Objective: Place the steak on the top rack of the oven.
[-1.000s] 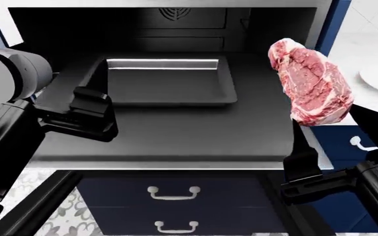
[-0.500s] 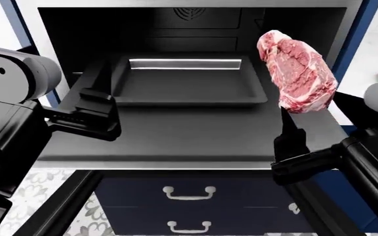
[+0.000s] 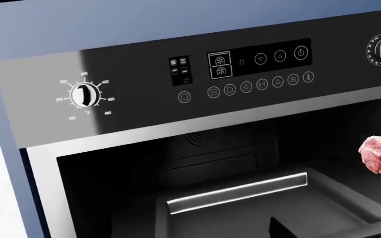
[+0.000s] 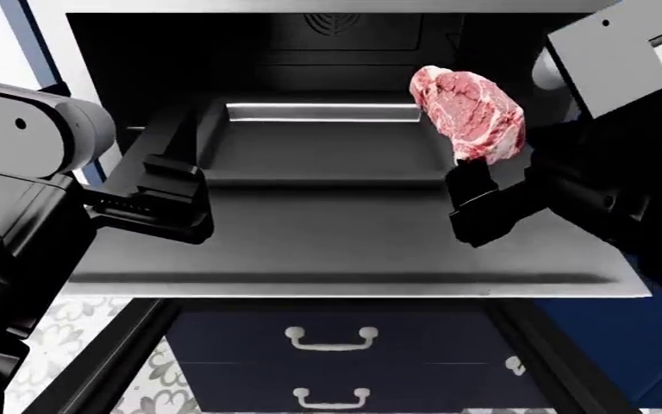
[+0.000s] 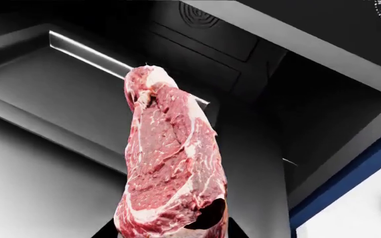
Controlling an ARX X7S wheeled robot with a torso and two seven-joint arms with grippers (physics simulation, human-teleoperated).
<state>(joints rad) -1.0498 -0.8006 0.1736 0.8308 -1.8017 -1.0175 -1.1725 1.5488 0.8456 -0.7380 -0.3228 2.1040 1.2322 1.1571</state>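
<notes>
- Navy drawers (image 4: 331,362), two with silver handles, sit nearest, below the oven's lowered grey door (image 4: 331,250)
- Above the door, the right gripper (image 4: 483,194) is clenched on the one steak (image 4: 469,112), held over the near right corner of the top rack (image 4: 320,147)
- Left gripper (image 4: 165,194) hangs idle, holding nothing; its jaw state cannot be told
- Farthest, one oven (image 3: 197,84) stands open: the carry looks nearly done, while lowering and releasing remain

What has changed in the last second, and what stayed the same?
The right gripper, shut on the steak, swung it left and inward, from beside the oven door to over the right end of the top rack. The left gripper kept its place by the door's left side, and the rack stayed pulled out.
</notes>
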